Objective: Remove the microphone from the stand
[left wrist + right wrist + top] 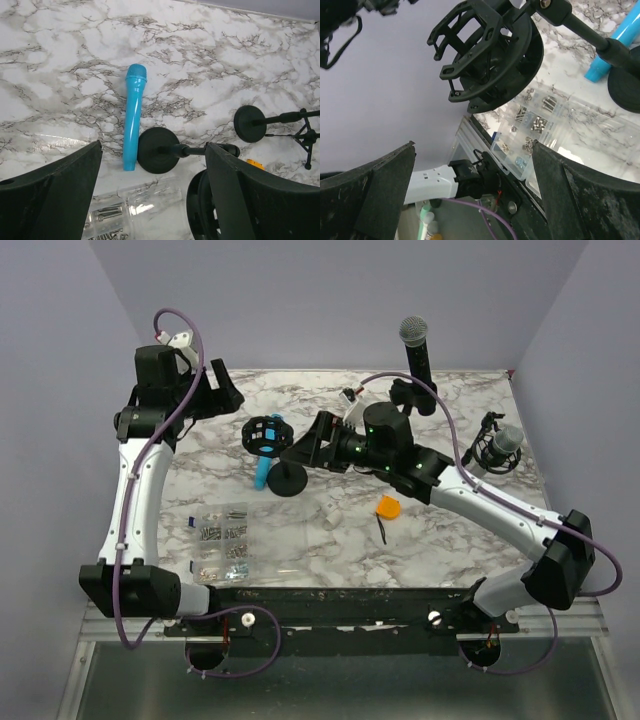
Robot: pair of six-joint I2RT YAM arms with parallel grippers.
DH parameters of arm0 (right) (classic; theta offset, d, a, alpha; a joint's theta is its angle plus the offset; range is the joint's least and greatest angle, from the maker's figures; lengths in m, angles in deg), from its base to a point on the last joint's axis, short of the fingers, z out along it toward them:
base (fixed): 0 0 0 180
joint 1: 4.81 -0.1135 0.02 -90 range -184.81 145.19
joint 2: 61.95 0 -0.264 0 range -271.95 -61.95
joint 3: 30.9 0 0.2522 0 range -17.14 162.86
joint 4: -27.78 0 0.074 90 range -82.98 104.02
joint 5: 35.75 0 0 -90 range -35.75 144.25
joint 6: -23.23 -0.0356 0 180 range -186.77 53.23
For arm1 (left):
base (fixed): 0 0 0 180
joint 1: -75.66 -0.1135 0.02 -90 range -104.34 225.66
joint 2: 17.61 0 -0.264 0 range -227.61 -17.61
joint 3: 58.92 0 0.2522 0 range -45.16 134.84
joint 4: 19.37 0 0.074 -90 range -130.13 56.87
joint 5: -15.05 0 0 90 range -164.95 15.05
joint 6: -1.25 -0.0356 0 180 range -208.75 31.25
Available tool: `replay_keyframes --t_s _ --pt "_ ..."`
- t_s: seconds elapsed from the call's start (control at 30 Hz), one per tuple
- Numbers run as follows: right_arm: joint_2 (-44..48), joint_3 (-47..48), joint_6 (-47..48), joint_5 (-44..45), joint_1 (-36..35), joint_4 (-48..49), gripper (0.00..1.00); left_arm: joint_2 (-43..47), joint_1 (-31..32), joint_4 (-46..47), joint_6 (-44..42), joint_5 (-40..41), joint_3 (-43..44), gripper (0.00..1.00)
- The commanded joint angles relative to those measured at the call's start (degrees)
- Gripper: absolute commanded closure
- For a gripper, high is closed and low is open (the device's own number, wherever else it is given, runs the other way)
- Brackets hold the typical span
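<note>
My left claw [153,145] hangs wide and empty. My right claw [473,145] gapes beside the empty mount [490,55]. Beyond, the mic [134,117] lies on the tabletop [225,60] beside the base [157,150]. Bumping the mount could topple the stand onto it.

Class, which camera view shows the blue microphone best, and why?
The left wrist view: the blue microphone lies whole and unobstructed on the marble table. The top view shows only part, the shock mount covering the rest; the right wrist view catches one end.
</note>
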Motion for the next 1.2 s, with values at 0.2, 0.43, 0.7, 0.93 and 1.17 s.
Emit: replay_keyframes --t_s 0.2,0.43,0.7,0.93,1.17 --pt "-2.2 1.9 -6.1 10.1 -0.8 7.1 0.00 10.6 3.1 12.2 2.0 -3.1 -7.7 0.17" --pt "-3.7 4.8 -7.3 21.1 -0.2 2.8 0.00 12.5 7.5 11.5 0.1 -0.4 -7.4 0.17" --pt "-8.5 8.3 -6.9 26.5 0.6 0.0 0.00 13.6 9.3 11.9 -0.7 1.4 -8.2 0.14" --pt "-16.4 14.8 -3.0 16.1 2.6 1.6 0.00 13.3 9.3 11.8 -1.1 1.8 -8.2 0.12" --pt "-20.2 15.1 -5.3 9.5 6.2 3.6 0.02 13.3 9.5 11.7 -1.9 2.5 -8.2 0.07"
